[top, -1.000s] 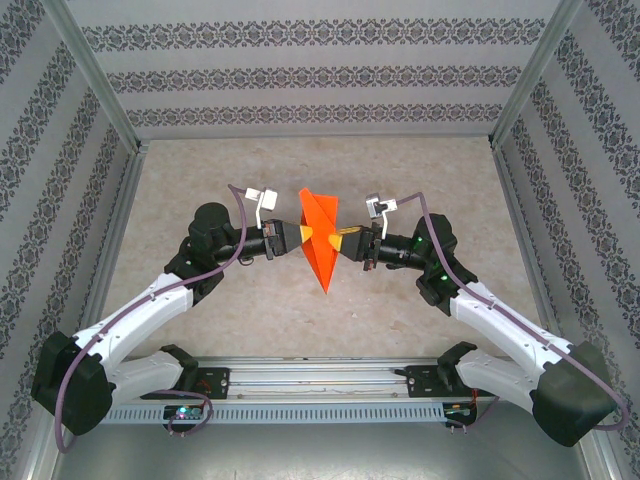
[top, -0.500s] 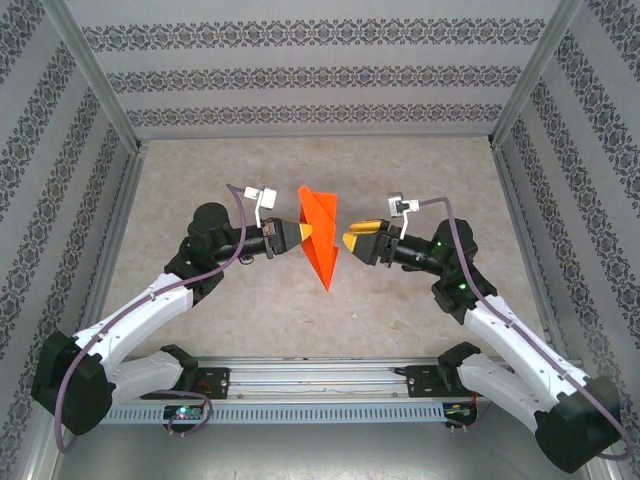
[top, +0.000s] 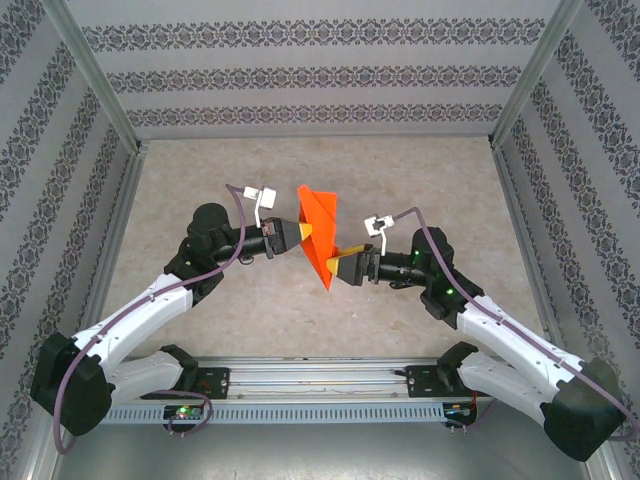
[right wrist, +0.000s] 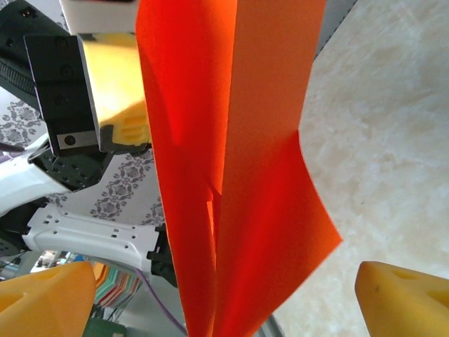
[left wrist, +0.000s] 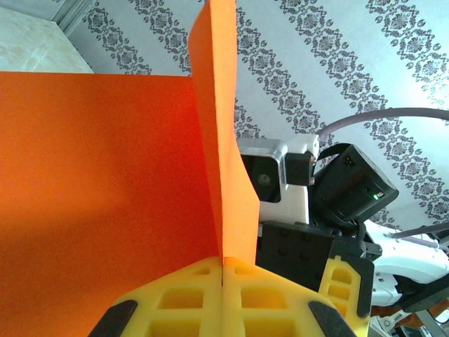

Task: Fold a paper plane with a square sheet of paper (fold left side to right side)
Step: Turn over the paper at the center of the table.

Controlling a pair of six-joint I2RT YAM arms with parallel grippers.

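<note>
My left gripper (top: 303,233) is clenched on the paper plane (top: 318,235), holding it from the plane's left side over the middle of the table (top: 250,170). From above, the plane is a slim orange-red dart with its wide end toward the far side and its pointed tip toward the near side, lying between my two arms. In the left wrist view my left gripper (left wrist: 222,261) has its yellow fingers (left wrist: 175,305) pressed flat together, and the paper plane (left wrist: 98,196) rises straight out of the seam between them: one broad panel spreads to the left and a narrower flap stands edge-on along the centre crease. Beyond that flap is the black and white wrist of my right arm (left wrist: 309,210), set against the patterned wall (left wrist: 337,56). My right gripper (top: 333,265) is released, and sits just right of the plane near its pointed tip. In the right wrist view my right gripper (right wrist: 223,302) has its two yellow fingertips (right wrist: 403,298) standing wide apart at the lower corners, with the folded layers of the paper plane (right wrist: 231,140) hanging between them and touching neither. In the same view one yellow finger of my left gripper (right wrist: 116,91) lies against the paper at upper left, and the pale marbled table (right wrist: 393,140) shows on the right.
</note>
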